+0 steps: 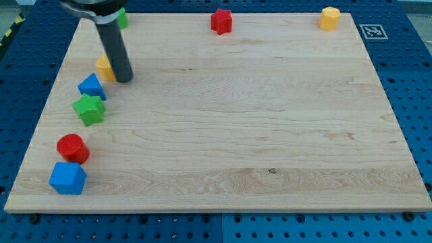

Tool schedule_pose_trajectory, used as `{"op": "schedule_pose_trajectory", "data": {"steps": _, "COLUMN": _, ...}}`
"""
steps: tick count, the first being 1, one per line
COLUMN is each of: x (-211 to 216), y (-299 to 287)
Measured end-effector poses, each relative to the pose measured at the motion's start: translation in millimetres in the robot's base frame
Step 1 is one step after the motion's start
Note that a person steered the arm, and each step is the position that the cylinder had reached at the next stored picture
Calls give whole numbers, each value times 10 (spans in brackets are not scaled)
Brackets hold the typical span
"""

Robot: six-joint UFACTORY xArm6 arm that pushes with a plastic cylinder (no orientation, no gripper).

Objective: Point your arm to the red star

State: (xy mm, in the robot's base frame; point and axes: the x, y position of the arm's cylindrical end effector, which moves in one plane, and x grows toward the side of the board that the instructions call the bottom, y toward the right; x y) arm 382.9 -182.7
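At the counter's [223, 135] top edge, red star [221, 21]: light, rigid, slides easily; no jaws, only my tip [124, 79] beside yellow block [103, 67], well apart.

On the board [236, 135] before you, five blocks run down the view's left edge: yellow block [102, 66], blue block [91, 86], green star [89, 109], red cylinder [72, 148], blue cube [67, 178] at the bottom. My tip [125, 80] stands just right of the first — well apart from the red star [221, 21] at top centre. A green block [122, 18] sits top left, another yellow block [329, 18] top right.
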Motion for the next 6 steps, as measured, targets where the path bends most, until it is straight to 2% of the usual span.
{"op": "schedule_pose_trajectory", "data": {"steps": 2, "x": -2, "y": -24}}
{"op": "schedule_pose_trajectory", "data": {"steps": 4, "x": -232, "y": 601}}
{"op": "schedule_pose_trajectory", "data": {"steps": 6, "x": -635, "y": 1057}}
